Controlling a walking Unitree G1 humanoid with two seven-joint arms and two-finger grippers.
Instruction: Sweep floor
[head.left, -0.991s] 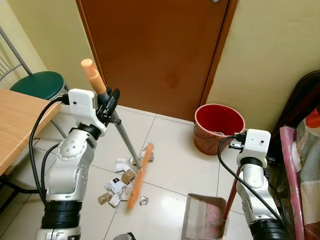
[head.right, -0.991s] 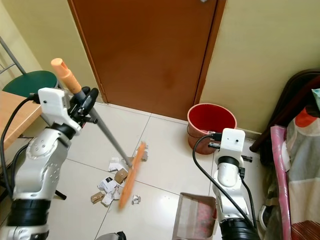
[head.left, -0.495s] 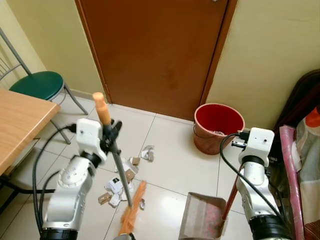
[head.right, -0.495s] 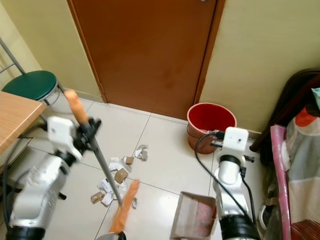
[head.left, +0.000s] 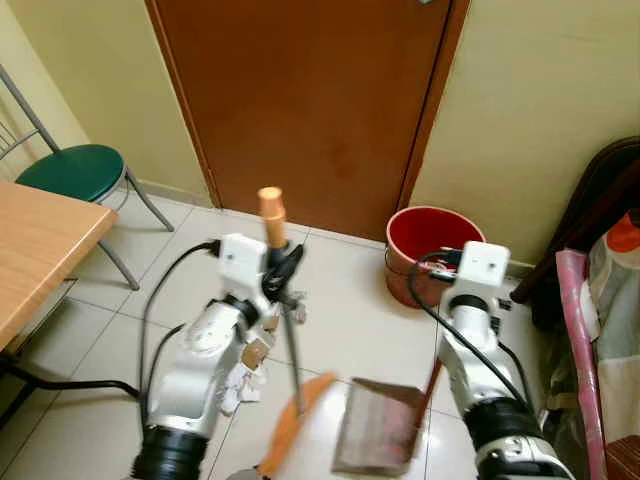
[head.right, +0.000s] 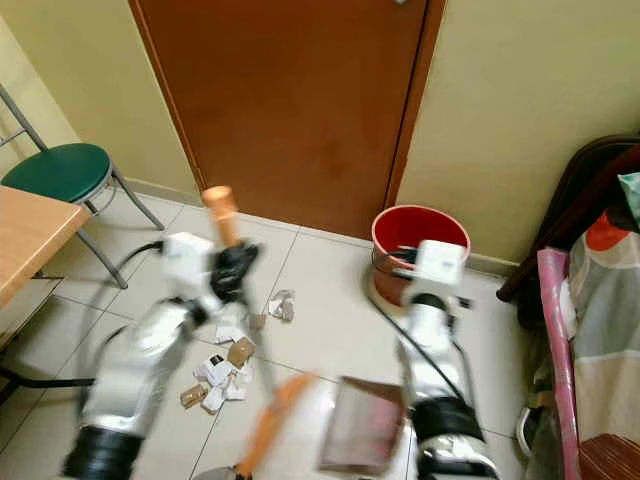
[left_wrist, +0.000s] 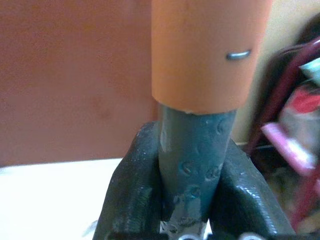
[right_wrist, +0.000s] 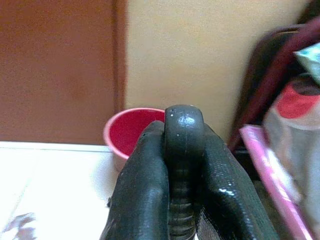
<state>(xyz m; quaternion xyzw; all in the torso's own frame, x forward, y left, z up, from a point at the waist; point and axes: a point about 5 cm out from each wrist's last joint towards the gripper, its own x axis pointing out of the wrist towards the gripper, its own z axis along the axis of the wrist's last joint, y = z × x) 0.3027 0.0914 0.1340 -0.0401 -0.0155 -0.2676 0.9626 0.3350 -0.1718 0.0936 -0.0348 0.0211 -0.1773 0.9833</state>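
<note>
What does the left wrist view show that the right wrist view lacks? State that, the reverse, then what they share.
Left wrist view: the left pincer shut on the grey broom shaft below its orange grip. Right wrist view: the right pincer shut on the black ribbed dustpan handle, the round red plastic bucket beyond. Shared: brown wooden door, pale tiled floor.

We are seeing open white tiled floor (head.left: 345, 310) ahead; the round red plastic bucket (head.left: 432, 250) and closed brown wooden door (head.left: 300, 100) are blocking beyond.
</note>
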